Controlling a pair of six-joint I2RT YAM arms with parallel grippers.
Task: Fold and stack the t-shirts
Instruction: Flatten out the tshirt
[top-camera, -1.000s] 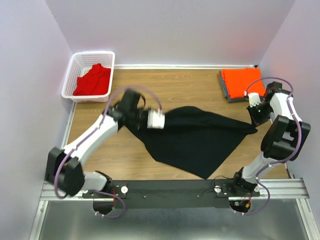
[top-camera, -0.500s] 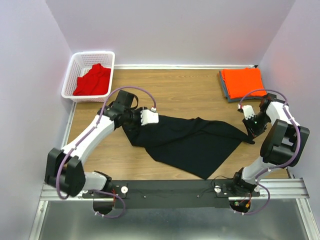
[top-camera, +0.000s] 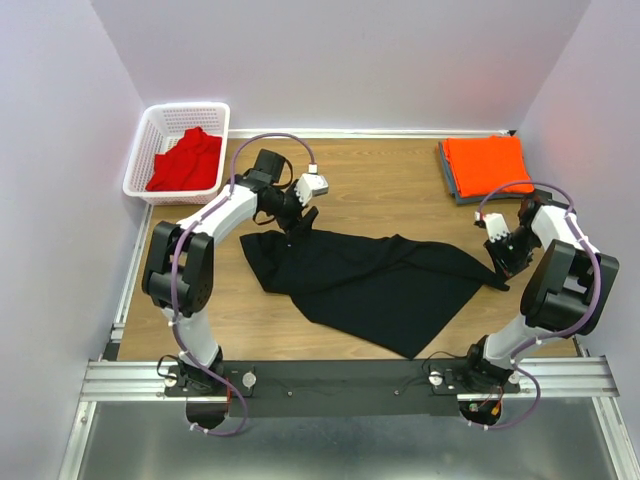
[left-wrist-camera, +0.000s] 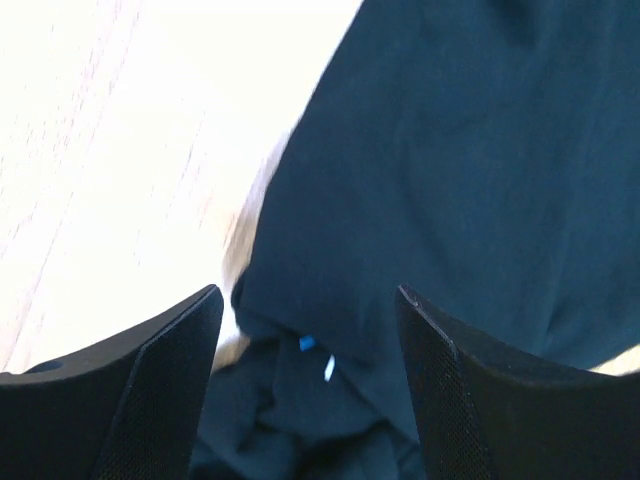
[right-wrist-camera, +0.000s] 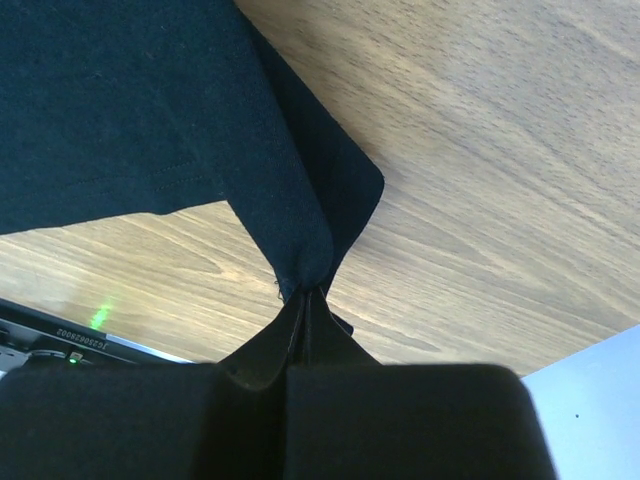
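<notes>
The large black t-shirt (top-camera: 370, 285) lies rumpled across the middle of the table. My left gripper (top-camera: 298, 222) hovers open just above its far-left corner. In the left wrist view the two fingers stand wide apart (left-wrist-camera: 310, 340) over bunched black cloth (left-wrist-camera: 450, 150), and nothing is pinched. My right gripper (top-camera: 497, 268) is shut on the shirt's right tip. The right wrist view shows the cloth (right-wrist-camera: 120, 110) drawn into the shut fingertips (right-wrist-camera: 310, 300). The orange t-shirt (top-camera: 485, 165) lies folded at the far right. The red t-shirt (top-camera: 187, 160) sits crumpled in the basket.
The white mesh basket (top-camera: 150, 130) stands at the far left corner. A folded grey t-shirt lies under the orange shirt. Bare wood (top-camera: 380, 185) shows between basket and grey t-shirt. The black rail (top-camera: 340, 378) with both arm bases runs along the near edge.
My left gripper opened, let go of the black shirt's left corner and pulled back toward the far side; the corner now rests on the table. The right gripper came down slightly, still gripping.
</notes>
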